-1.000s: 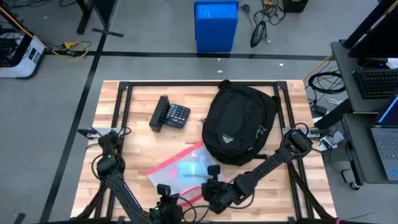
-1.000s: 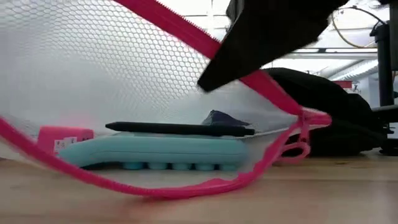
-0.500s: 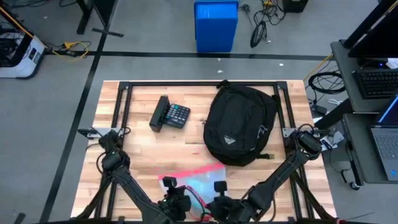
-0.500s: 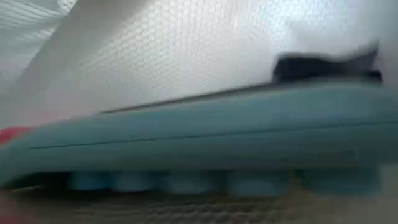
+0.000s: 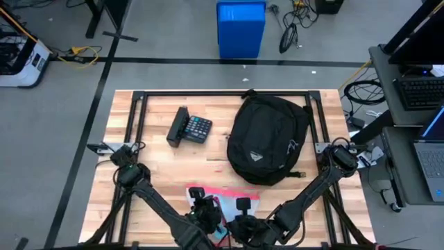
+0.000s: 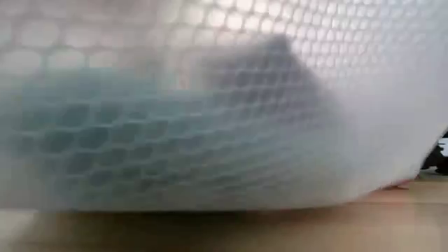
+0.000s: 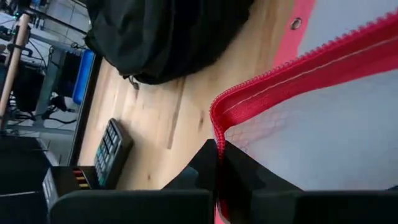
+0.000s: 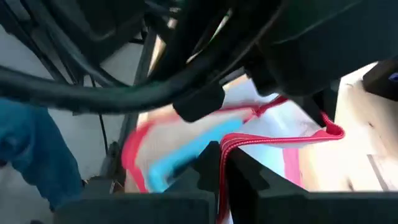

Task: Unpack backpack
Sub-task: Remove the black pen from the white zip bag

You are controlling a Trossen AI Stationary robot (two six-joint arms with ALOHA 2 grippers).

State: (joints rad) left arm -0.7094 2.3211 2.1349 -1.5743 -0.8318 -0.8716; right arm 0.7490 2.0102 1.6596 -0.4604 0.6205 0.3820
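Wooden table [image 5: 152, 160]: black backpack [image 5: 267, 139] lies far right, calculator [image 5: 189, 128] to its left. At the near edge, the white mesh pouch [image 5: 225, 198] with pink zipper blocks the low view. Left gripper [image 7: 219, 163] and right gripper [image 8: 222, 163] each pinch its zipper edge.

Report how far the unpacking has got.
Partly done, by the look of it: the calculator lies out on the table, beside the backpack.

In hand: the mesh pouch with a pink zipper is out at the table's near edge. The left gripper and right gripper each pinch its zipper edge.

Left: emptying the pouch and setting it down. Whether the backpack holds more cannot be seen.
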